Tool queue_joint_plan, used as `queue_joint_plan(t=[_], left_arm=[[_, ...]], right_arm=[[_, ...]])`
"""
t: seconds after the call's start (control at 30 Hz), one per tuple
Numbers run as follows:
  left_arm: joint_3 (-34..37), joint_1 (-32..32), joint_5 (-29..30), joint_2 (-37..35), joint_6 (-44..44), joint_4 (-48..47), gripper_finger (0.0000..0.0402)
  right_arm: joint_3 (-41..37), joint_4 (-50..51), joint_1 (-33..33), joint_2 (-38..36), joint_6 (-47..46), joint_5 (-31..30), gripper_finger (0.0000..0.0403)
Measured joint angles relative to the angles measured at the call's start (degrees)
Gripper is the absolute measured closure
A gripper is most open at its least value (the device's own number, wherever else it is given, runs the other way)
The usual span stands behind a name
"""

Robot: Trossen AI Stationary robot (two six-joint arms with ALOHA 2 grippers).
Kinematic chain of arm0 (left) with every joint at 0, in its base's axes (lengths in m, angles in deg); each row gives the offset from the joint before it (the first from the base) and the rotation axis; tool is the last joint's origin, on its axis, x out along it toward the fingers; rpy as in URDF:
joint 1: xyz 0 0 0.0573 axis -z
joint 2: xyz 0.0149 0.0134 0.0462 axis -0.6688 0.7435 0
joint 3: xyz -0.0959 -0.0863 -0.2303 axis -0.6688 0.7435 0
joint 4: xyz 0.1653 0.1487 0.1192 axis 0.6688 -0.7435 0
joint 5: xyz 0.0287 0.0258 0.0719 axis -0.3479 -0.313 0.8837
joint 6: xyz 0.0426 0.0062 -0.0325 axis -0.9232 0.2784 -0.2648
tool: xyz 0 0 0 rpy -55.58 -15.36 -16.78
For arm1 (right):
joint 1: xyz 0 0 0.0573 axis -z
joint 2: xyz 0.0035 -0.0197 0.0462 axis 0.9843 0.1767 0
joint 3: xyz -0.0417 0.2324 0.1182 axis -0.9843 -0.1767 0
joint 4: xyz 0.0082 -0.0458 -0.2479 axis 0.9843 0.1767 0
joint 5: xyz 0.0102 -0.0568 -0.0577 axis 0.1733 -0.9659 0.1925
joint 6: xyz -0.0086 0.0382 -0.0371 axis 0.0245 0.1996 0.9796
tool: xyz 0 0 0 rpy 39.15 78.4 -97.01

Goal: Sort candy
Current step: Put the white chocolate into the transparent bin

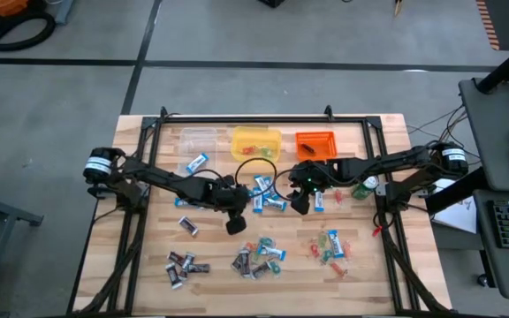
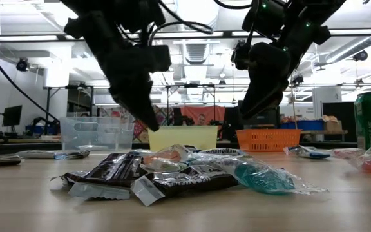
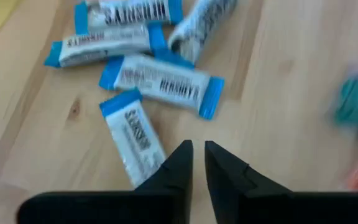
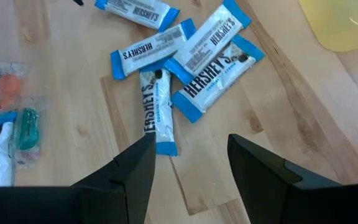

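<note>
- Blue-and-white candy bars (image 4: 185,59) cluster mid-table, just before the yellow tub (image 1: 256,141).
- Right gripper (image 4: 188,155), jaws part open and empty, hangs nearest; one bar (image 4: 157,115) lies ahead, lengthwise toward it.
- Left gripper (image 3: 197,163), nearly closed, hovers opposite.
- Farther off: orange tub (image 1: 315,143), clear tub (image 1: 198,139).

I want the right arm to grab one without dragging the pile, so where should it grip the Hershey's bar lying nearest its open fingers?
Probably the free end of the blue-and-white Hershey's bar, coming straight down with the right gripper. It lies flat on the table, its far end tucked under the other bars, so close the fingers across the narrow width.
</note>
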Motion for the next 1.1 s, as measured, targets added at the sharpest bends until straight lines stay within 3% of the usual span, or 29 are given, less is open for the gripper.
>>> queue_joint_plan(t=[0.13, 0.3, 0.53, 0.9, 1.1], left_arm=[[2.26, 0.22, 0.24, -0.42, -1.53, 0.63, 0.0323], [7.77, 0.42, 5.00, -0.63, -1.43, 9.82, 0.0269], [12.00, 0.52, 8.22, -0.55, 1.69, 16.18, 0.0228], [12.69, 0.56, 10.10, 5.46, 4.78, 19.99, 0.0225], [13.16, 0.55, 9.38, 5.51, 4.79, 20.17, 0.0274]], right_arm=[[-0.19, -0.42, -0.26, 0.00, -0.02, 0.01, 0.0211], [-0.58, -1.66, -0.50, 0.00, 0.00, -0.01, 0.0211], [-0.85, -2.61, -0.50, 0.00, 0.47, -0.02, 0.0211], [-0.95, -5.01, -0.50, 0.00, 0.83, -0.02, 0.0211], [-1.02, -5.00, -0.74, 0.00, 0.85, -0.02, 0.0211]])
